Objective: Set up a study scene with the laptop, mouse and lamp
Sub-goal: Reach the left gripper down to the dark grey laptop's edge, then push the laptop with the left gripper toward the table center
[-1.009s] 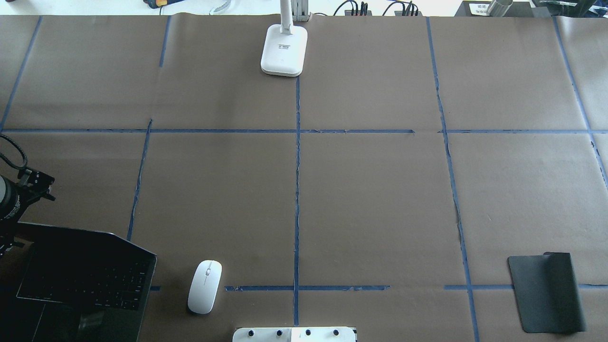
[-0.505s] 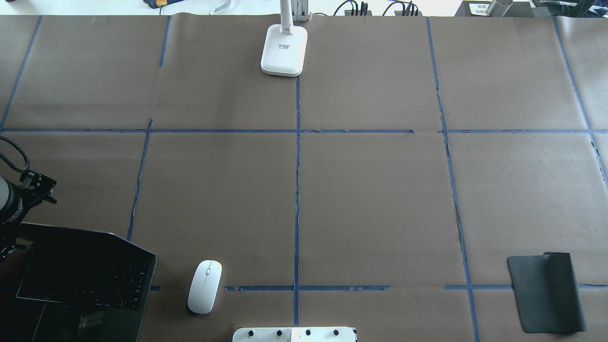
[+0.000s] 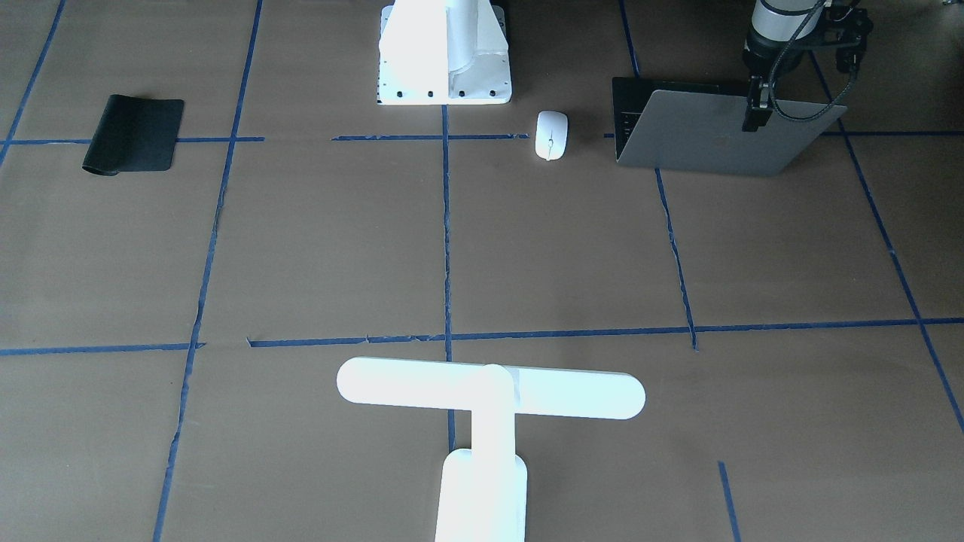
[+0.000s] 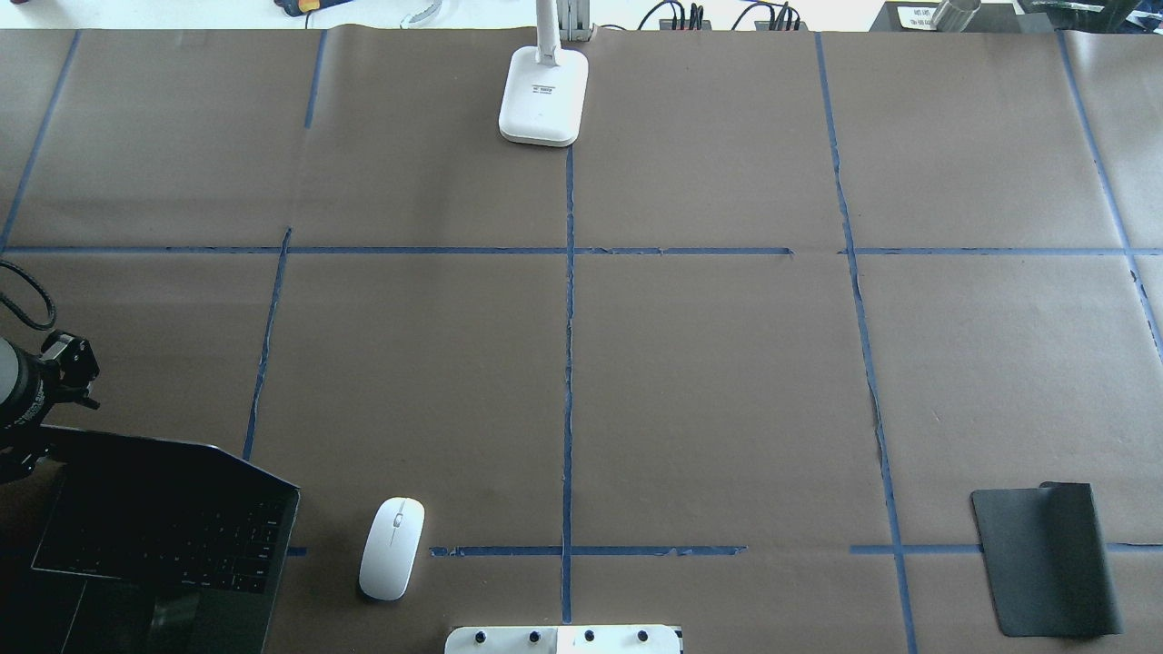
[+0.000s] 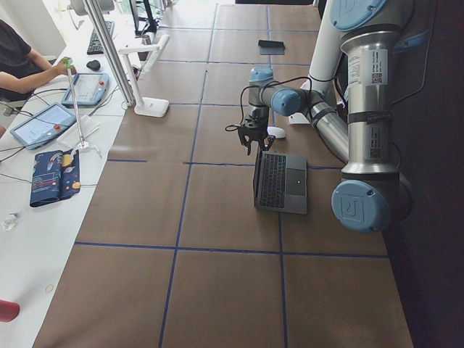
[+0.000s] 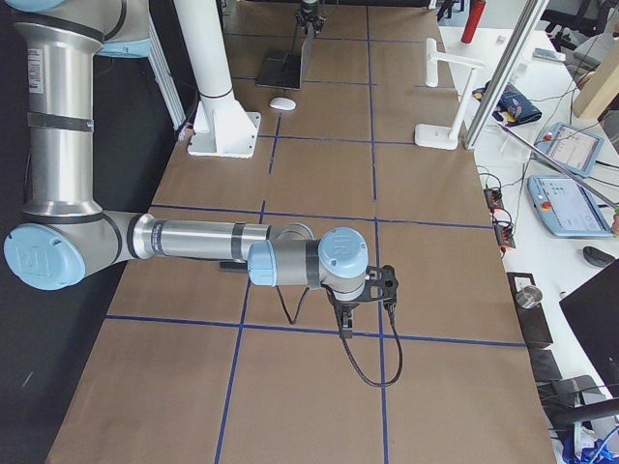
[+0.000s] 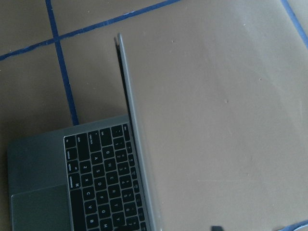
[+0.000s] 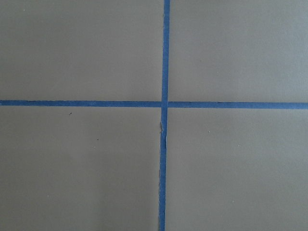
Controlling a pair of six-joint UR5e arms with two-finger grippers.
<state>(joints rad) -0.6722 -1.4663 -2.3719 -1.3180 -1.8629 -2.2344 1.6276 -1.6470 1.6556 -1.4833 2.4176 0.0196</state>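
The laptop stands open in the near corner of the table on the robot's left side. Its keyboard faces the robot and its grey lid is raised. The left gripper hangs directly at the top edge of this lid. In the front-facing view one dark finger lies over the outer face of the lid. In the left wrist view the lid edge runs straight toward the camera, so the jaws seem to stand one on each side of it. Whether they press on the lid or only straddle it, we cannot tell.

The long axis of this edge runs across the table, from the robot's left to its right, and the jaws meet it crosswise. We judge that the coming move depends on this alignment.

The right gripper hovers over bare paper well apart from everything, and it is fully open. The left arm is therefore much nearer. The mouse lies just beside the laptop, and the lamp stands at the far edge.
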